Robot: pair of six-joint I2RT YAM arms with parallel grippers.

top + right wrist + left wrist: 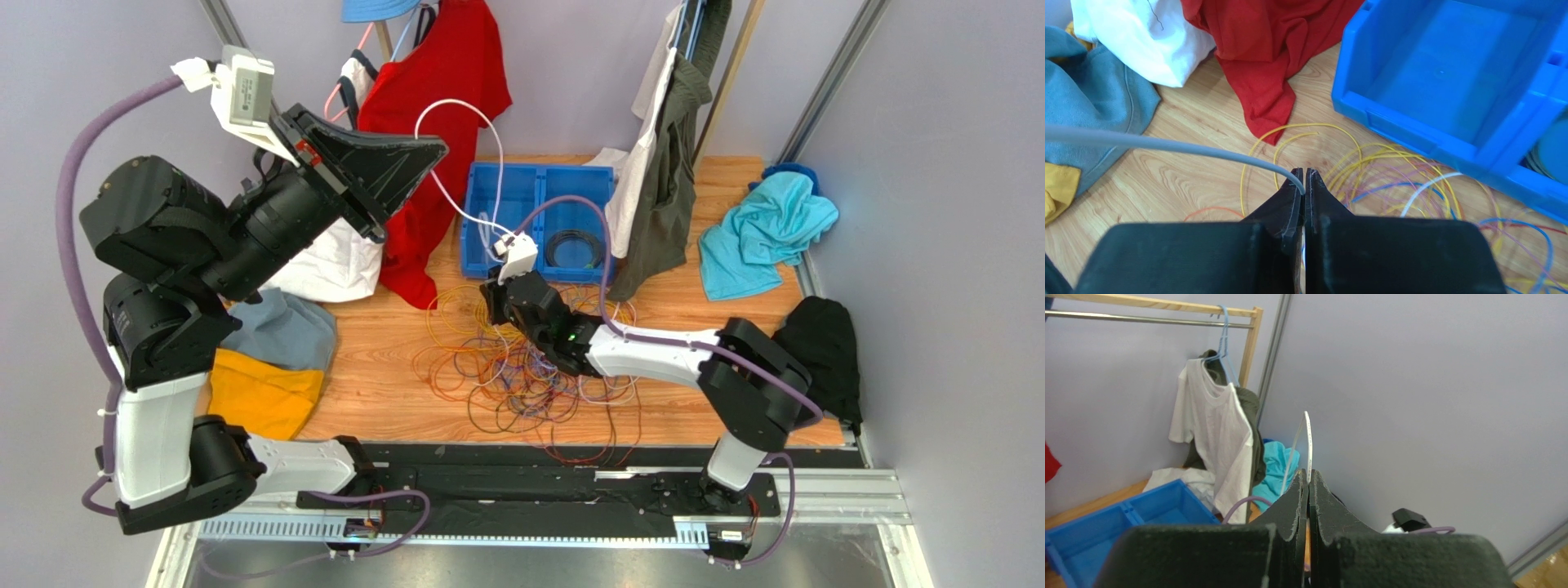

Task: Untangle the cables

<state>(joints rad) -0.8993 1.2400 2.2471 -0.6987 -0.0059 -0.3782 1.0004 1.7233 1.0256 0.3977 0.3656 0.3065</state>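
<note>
Clamping the white cable (1308, 441), left pincer (1308, 481) and right pincer (1304, 180), cables (491, 368) partly hidden beneath right arm (638, 349)

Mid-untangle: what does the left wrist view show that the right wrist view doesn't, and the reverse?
Left wrist only: the left gripper shut on a white cable rising above its tips, and a white T-shirt hanging from a rail.
Right wrist only: the right gripper shut on a pale cable, loose cables on the wooden tabletop, a red cloth.
Both: the blue bin, and shut jaws pinching a cable.
</note>
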